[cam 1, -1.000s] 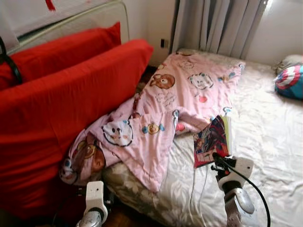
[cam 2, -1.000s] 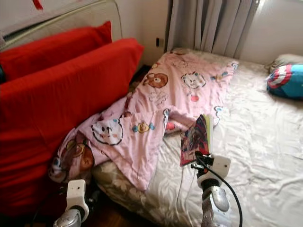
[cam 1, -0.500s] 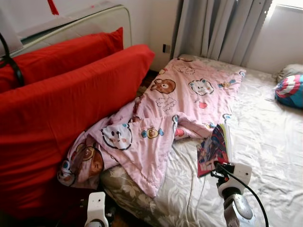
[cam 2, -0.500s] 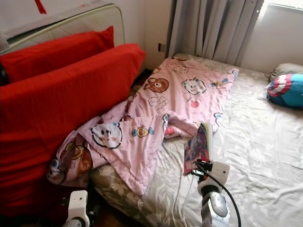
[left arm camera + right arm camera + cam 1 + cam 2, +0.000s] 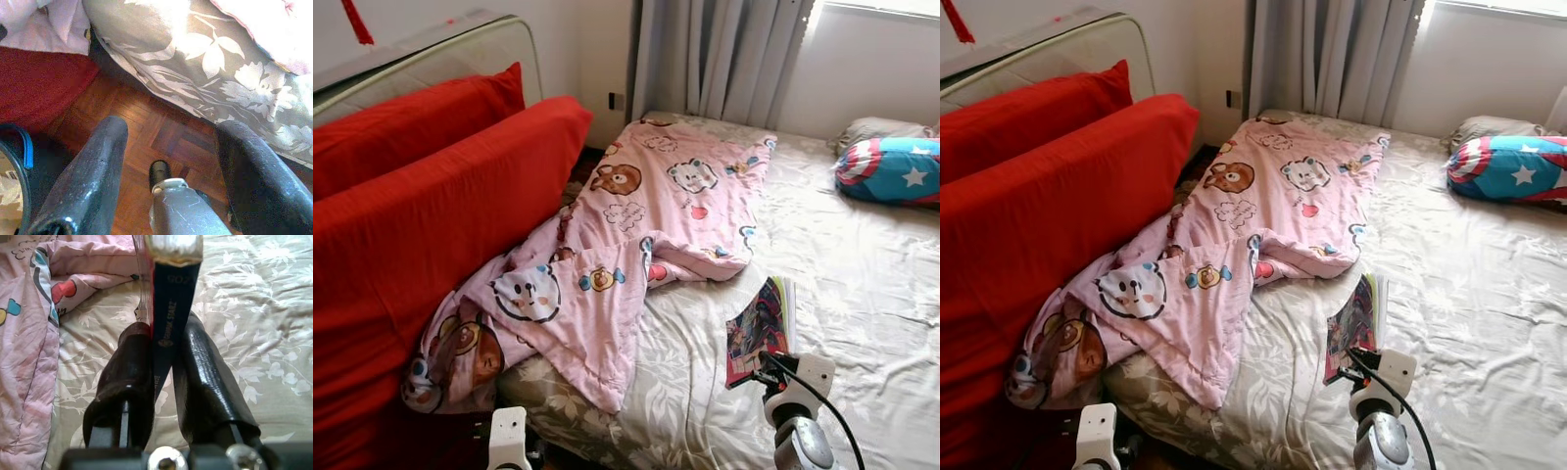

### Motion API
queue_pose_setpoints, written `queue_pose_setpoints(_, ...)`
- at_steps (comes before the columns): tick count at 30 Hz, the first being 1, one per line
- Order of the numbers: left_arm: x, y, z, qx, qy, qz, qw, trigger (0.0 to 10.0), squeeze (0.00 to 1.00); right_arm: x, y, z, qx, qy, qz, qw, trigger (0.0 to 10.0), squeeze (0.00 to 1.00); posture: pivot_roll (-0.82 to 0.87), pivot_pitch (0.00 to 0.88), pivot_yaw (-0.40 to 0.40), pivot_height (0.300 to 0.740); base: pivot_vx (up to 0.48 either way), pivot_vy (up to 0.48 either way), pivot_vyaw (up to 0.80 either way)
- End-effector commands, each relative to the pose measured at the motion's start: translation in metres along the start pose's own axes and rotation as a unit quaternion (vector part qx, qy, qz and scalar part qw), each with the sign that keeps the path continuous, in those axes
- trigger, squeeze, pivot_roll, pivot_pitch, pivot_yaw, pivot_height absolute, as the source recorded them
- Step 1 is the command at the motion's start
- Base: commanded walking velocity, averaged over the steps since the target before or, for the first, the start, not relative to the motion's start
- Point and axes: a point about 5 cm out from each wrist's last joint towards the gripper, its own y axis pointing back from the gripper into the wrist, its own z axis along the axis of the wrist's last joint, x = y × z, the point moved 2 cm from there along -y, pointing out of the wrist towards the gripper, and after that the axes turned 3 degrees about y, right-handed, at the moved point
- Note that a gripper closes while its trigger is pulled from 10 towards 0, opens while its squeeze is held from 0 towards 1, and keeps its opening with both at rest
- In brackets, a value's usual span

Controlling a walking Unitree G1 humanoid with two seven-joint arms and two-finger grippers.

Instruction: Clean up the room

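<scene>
Your right gripper (image 5: pixel 164 352) was clamped on the book (image 5: pixel 759 328), holding it upright above the bed sheet (image 5: pixel 862 255), just beside the pink blanket (image 5: pixel 636 225). Left gripper (image 5: pixel 168 161) hung w/ fingers spread over wood floor (image 5: pixel 146 132) by the bed's edge.

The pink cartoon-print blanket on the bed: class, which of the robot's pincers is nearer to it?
Left. The left pincer hangs open over the wooden floor just below the pink cartoon-print blanket's overhanging corner. The right pincer, shut on a thin colourful book, is farther along the bed.
</scene>
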Motion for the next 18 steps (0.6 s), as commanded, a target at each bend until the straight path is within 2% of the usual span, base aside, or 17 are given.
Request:
queue_pose_setpoints(1, 0.0008, 0.0002, -0.0032, 0.011, -0.016, 0.001, 1.000, 10.0, 0.00, 0.0037, -0.0038, 0.0102, -0.024, 0.009, 0.004, 1.000, 10.0, 0.00, -0.10, 0.000, -0.029, 0.740, 0.000, -0.480, -0.78)
queue_pose_setpoints(3, 0.0010, -0.0001, -0.0019, 0.008, -0.015, 0.002, 1.000, 10.0, 0.00, 0.0058, -0.0041, 0.0112, -0.026, 0.019, 0.010, 0.999, 10.0, 0.00, -0.10, 0.000, -0.033, 0.740, 0.000, -0.480, -0.78)
queue_pose_setpoints(18, 0.0009, -0.0017, 0.0040, 0.002, -0.014, 0.005, 1.000, 10.0, 0.00, 0.0052, -0.0062, 0.0174, -0.039, 0.033, 0.003, 0.999, 10.0, 0.00, -0.09, 0.000, -0.050, 0.740, 0.000, 0.000, -0.78)
